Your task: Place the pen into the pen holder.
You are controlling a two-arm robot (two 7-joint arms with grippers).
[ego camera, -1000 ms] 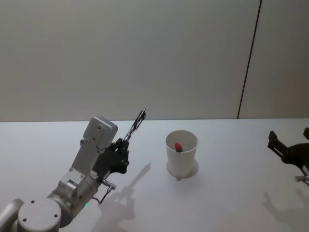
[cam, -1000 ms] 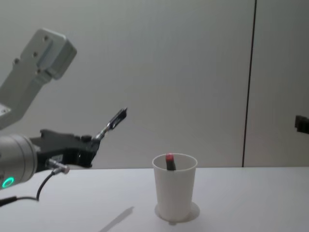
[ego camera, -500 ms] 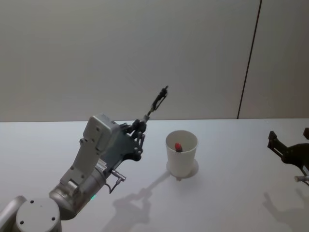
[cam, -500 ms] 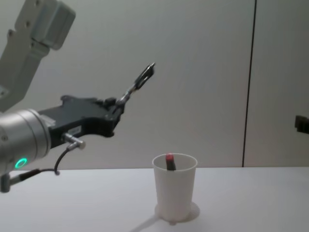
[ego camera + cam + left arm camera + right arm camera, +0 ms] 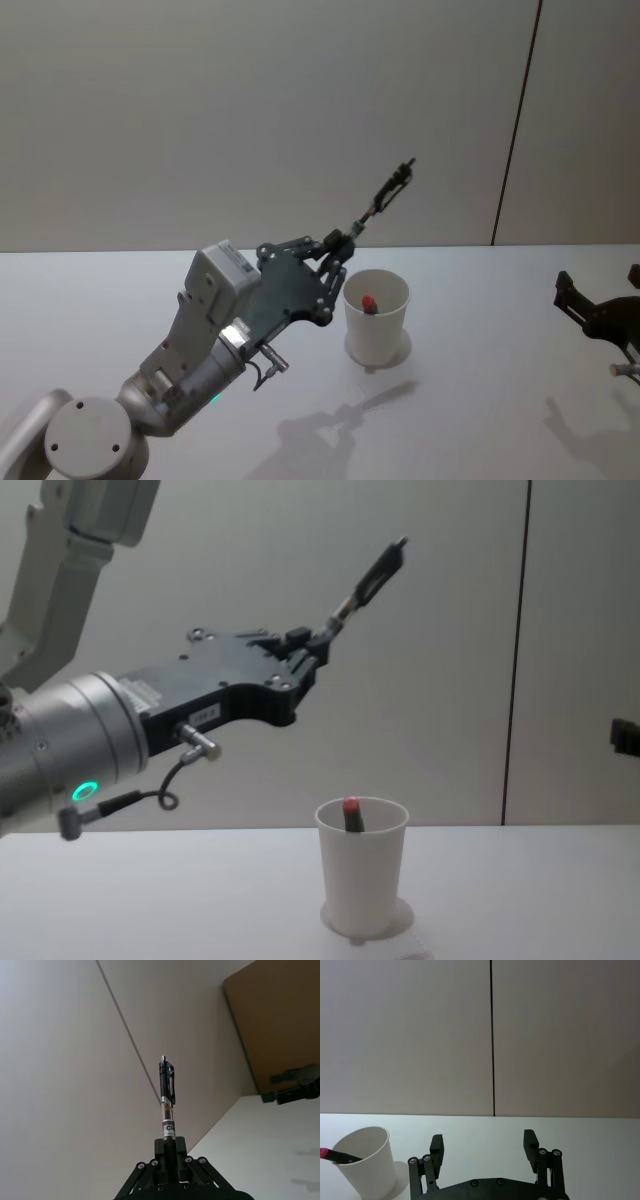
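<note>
Scene: a white surface in front of a plain pale wall, with two robot arms and a paper cup.

Pen: a slim clear-and-black click pen held up in the air, touching nothing but the pincer that grips it.

Pen's long axis: tilted, not upright and not level. It rises from the gripped lower end up and toward the robot's right. The left wrist view shows the black clip and the click button at the free upper end.

Left pincer: clenched on the pen's lower end, its black fingers closed round the barrel. The pen runs out from the fingertips at an angle, tilted up more steeply than the pincer.

Pen against pen holder: in the chest view the pincer hangs well above the cup and to its left, and the pen's free end sits high over the cup's right-hand side.

Pen holder: a white paper cup standing upright on the surface, near the middle.

Inside the cup: a dark stick with a red tip, leaning against the inner wall, its red end just above the rim.

Right pincer: parked at the far right above the surface, fingers spread wide, gripping nothing, well apart from the cup.
</note>
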